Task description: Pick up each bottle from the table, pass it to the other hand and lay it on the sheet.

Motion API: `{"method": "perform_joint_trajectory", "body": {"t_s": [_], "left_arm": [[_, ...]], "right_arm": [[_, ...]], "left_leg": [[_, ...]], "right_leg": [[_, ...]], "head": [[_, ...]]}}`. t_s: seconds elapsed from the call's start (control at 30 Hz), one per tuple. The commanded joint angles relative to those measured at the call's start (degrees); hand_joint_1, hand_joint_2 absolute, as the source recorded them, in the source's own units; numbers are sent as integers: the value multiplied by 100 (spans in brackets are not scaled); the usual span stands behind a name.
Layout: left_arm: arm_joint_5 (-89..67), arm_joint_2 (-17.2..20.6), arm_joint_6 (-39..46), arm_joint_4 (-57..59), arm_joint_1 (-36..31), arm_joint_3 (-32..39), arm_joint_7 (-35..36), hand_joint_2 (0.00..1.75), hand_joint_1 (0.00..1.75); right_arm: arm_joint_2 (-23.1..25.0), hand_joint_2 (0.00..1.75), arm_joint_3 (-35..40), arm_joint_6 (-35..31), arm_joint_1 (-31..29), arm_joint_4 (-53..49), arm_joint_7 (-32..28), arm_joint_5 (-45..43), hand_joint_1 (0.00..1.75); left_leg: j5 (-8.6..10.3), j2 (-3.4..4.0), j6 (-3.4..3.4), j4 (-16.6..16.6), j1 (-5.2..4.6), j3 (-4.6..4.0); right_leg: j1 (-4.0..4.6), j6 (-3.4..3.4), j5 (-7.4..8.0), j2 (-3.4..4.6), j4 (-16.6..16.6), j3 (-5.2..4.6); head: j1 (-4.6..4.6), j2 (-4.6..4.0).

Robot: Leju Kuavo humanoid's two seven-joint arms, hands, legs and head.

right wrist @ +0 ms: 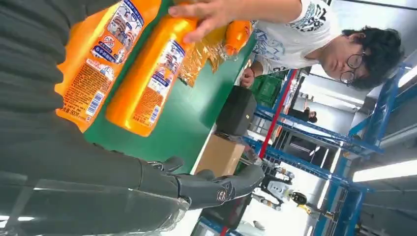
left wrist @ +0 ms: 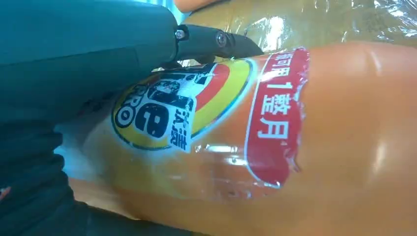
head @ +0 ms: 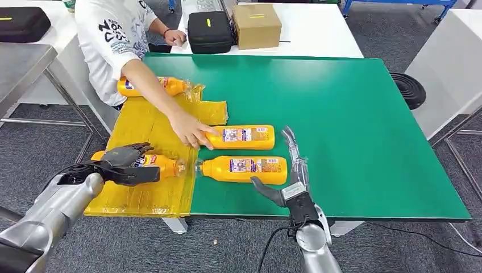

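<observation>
Several orange bottles lie flat. My left hand (head: 126, 163) is open over one bottle (head: 160, 164) (left wrist: 305, 147) resting on the yellow sheet (head: 148, 122), fingers (left wrist: 216, 41) over its label. Another bottle (head: 149, 86) lies at the sheet's far end. Two lie on the green table (head: 341, 114): the nearer bottle (head: 244, 169) (right wrist: 96, 61) and a farther bottle (head: 243, 137) (right wrist: 147, 83), which a person's hand (head: 189, 132) (right wrist: 209, 14) holds by the neck. My right hand (head: 291, 173) (right wrist: 206, 187) is open, fingers straight, just beside the nearer bottle's base.
The person sits at the table's far left corner, arm reaching over the sheet. A black case (head: 209, 31) and a cardboard box (head: 257, 25) sit on a white table behind. The green table's right half is bare.
</observation>
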Motion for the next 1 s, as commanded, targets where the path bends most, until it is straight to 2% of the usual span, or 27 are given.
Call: {"method": "perform_joint_trajectory", "body": {"t_s": [0.03, 0.37, 0.53, 0.7, 1.0], "left_arm": [[114, 58, -94, 501, 272, -259, -50, 175, 0], [530, 372, 46, -128, 156, -13, -110, 175, 0], [913, 663, -331, -796, 148, 10, -266, 175, 0], [847, 643, -587, -906, -17, -217, -234, 175, 0], [731, 696, -470, -850, -43, -404, -148, 175, 0]], "right_arm": [[-171, 175, 79, -59, -215, 514, -99, -83, 0], [-210, 175, -54, -152, -148, 405, -111, -202, 0], [-140, 175, -68, -146, -155, 394, -111, -210, 0], [-88, 175, -83, -68, -235, 329, 4, -174, 0], [-86, 175, -231, -72, -155, 186, 21, -152, 0]], "left_leg": [[-6, 34, 2, -18, -4, 29], [-7, 28, 1, -8, 0, 14], [-8, 25, -1, -1, 4, 0], [-10, 17, -1, 0, 10, -10], [-10, 10, 0, 1, 12, -35]], "right_leg": [[0, -13, 3, 24, -18, 18], [4, -12, 1, 20, -9, 2], [7, -7, 2, 16, -2, -11], [10, -9, -4, 5, 0, -22], [10, -8, -9, -1, 0, -38]], "head": [[0, 0], [0, 0], [0, 0], [2, 0], [0, 0]]}}
